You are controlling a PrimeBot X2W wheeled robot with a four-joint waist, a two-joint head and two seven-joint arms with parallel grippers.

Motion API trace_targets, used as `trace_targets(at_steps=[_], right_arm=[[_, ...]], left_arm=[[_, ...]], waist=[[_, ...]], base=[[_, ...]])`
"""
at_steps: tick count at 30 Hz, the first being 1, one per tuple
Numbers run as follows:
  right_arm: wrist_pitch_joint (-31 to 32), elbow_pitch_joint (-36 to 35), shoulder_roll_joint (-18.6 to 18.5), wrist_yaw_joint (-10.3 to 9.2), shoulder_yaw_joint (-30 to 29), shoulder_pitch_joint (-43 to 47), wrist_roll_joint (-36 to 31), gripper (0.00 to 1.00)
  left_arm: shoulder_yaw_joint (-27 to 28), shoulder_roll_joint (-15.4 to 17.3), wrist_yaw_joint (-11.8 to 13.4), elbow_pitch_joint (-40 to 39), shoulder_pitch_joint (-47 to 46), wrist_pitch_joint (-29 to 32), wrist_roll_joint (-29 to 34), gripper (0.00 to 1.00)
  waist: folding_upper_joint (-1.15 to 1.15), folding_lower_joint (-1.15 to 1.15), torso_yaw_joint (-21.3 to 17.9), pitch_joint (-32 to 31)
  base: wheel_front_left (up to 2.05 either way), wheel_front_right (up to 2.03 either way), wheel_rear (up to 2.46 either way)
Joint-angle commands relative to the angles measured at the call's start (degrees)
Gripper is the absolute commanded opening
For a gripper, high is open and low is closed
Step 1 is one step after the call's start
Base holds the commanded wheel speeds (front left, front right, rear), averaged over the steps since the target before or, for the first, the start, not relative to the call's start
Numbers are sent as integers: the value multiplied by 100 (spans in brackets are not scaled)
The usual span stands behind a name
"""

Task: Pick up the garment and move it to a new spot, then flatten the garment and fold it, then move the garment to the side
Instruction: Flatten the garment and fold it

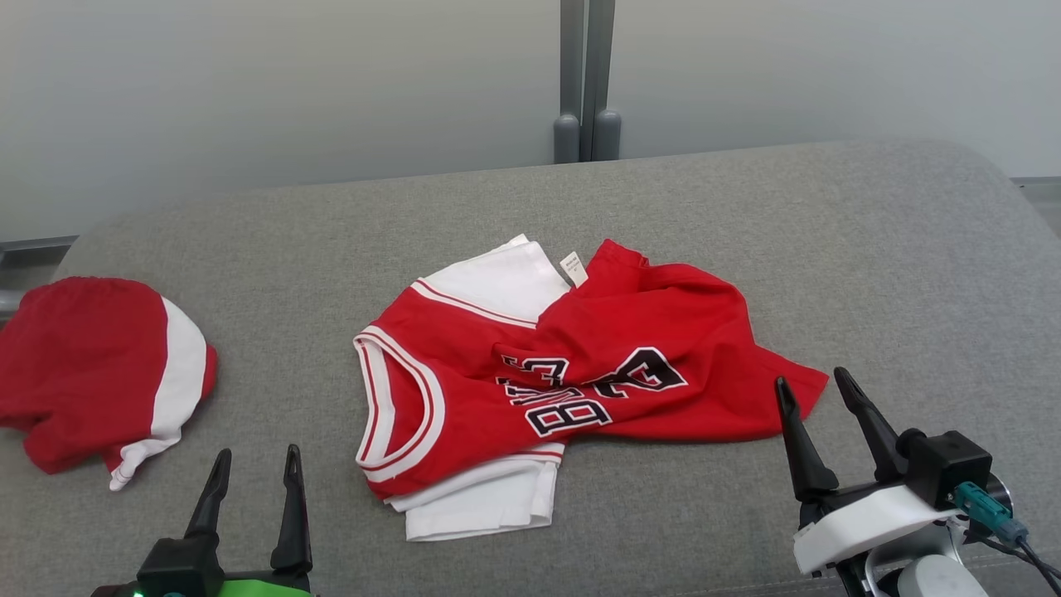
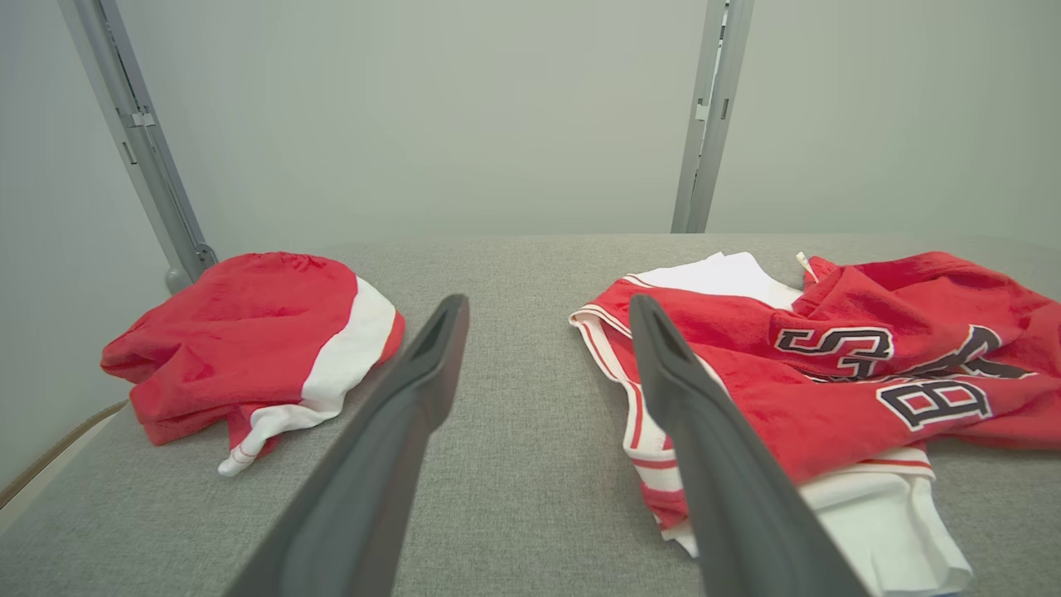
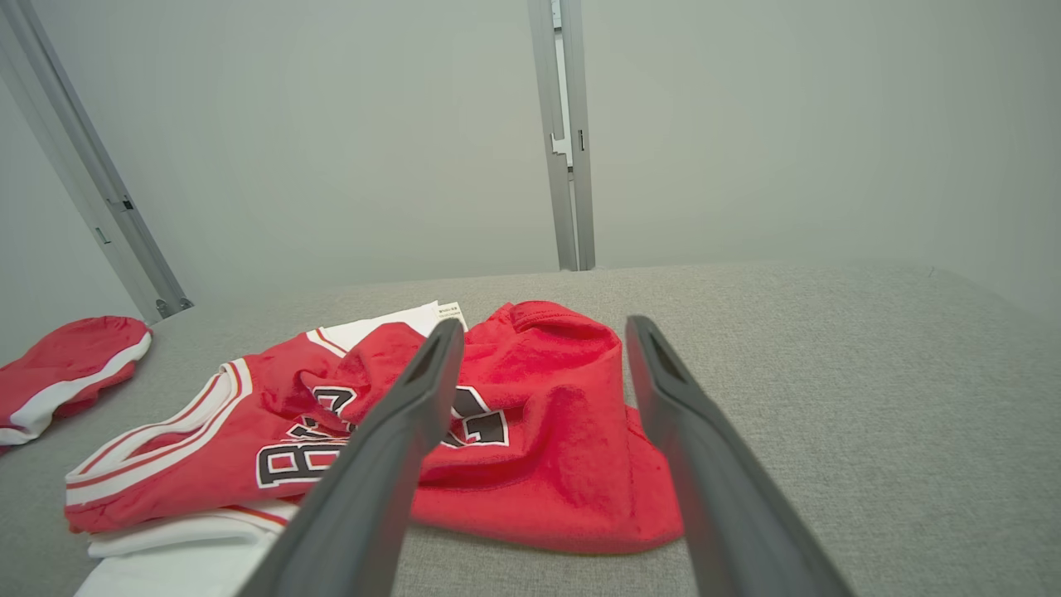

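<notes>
1. The black-and-white lettering on the garment (image 1: 564, 373) is broken up by folds and cannot be read in full. The print on its small white label (image 1: 574, 267) is too small to be made out.
2. The garment's white layers are largely covered by the crumpled red layer and are seen only at its far and near edges.
3. A second red and white cloth (image 1: 99, 373) is cut off by the left edge of the head view. The body of the left gripper (image 1: 257, 452) is cut off by the bottom edge.
4. The garment is seen lying crumpled near the middle of the grey padded surface (image 1: 870, 249).
5. The left gripper's fingers are held apart with nothing between them. The garment's striped edge lies ahead and to their right, with bare surface between.
6. The right gripper (image 1: 811, 377) is likewise spread and empty. The garment's red right-hand corner is seen between its fingertips in the head view; it is not touched.
</notes>
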Motion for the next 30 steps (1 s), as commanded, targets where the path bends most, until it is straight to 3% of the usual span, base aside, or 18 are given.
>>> trace_targets(at_steps=[1,30], right_arm=[[-33,-54,-35,-2,8,69,25,100],[65,45,-74,-2,-64,22,-70,100]], left_arm=[[32,-2,16,-33,-5,0,-10,100],[-58,-12,-34,53,-37,-1,-42,100]], waist=[[0,0,-5,3],[0,0,6,86]], base=[[0,0,0],[0,0,0]])
